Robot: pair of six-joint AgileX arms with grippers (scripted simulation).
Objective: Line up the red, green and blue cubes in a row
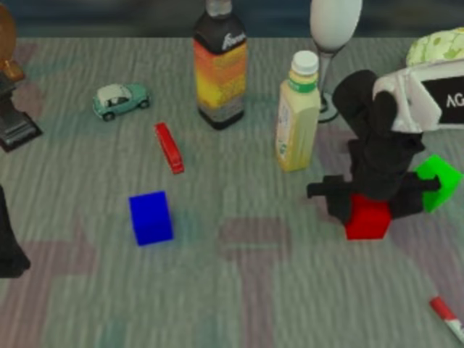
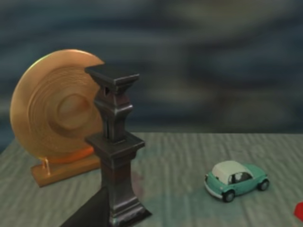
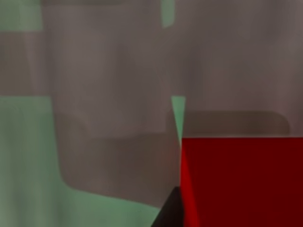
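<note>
The red cube sits at the table's right side, and my right gripper comes down on it from above, shut on it. In the right wrist view the red cube fills the lower corner with one dark fingertip against its side. The bright green cube lies just behind and to the right of the red one, half hidden by the gripper. Alone, left of the middle, stands the deep blue cube. My left arm is parked at the left edge.
A thin red bar, a teal toy car, a dark sauce bottle, a yellow bottle and a wine glass stand toward the back. A trophy is at far left. A red-and-white stick lies front right.
</note>
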